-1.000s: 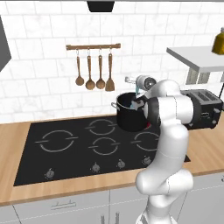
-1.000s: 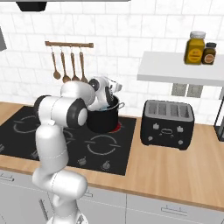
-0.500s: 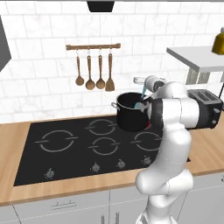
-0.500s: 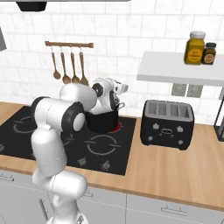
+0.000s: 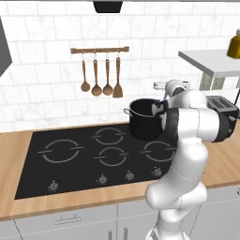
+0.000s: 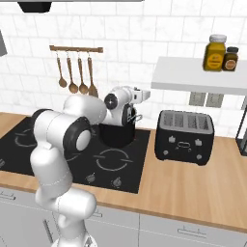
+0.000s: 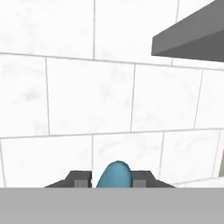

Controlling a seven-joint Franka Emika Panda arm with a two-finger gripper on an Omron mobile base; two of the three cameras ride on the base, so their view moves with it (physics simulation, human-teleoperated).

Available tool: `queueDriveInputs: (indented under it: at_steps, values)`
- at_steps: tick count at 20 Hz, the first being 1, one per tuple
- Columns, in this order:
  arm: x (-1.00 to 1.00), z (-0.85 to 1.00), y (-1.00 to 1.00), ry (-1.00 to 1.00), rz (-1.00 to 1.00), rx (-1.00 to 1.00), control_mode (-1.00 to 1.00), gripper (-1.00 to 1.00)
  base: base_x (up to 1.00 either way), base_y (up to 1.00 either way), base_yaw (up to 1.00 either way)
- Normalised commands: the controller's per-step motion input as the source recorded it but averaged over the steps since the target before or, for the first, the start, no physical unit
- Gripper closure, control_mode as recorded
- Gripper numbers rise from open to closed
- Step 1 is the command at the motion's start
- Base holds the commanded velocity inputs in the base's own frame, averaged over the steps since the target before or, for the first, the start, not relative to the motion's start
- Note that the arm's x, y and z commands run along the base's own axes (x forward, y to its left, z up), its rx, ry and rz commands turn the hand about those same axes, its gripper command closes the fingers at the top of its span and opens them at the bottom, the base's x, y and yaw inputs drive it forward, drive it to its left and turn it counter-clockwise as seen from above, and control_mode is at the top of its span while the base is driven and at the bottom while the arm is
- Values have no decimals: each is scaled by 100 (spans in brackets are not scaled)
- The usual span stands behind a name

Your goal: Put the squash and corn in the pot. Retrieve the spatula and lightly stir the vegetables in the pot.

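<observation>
While the end effector (image 7: 113,177) stays pinched on the spatula (image 7: 113,174), the arm has shifted only slightly and is still over the pot (image 5: 143,119).

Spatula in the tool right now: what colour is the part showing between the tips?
Light blue. The spatula shows best in the hand view, rounded, against white wall tiles.

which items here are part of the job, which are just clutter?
Job:
- pot on the hob's back right burner
- spatula, blue, held in the gripper

Clutter:
- toaster
- wooden utensils on the wall rail
- two jars on the shelf
</observation>
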Motion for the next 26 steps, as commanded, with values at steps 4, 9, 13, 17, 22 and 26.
queueDriveInputs:
  at_steps: [4,9,13,17,22,26]
  values:
    - [-23,2,46,-1,-10,-14,-100,100,0,0,0]
    - [-3,0,66,0,-4,-6,-100,100,0,0,0]
    - [1,0,69,0,0,1,-100,100,0,0,0]
    - [3,0,56,0,0,7,-100,100,0,0,0]
    - [29,0,21,-6,0,10,-100,100,0,0,0]
    - [17,-36,-3,-7,0,0,-100,100,0,0,0]
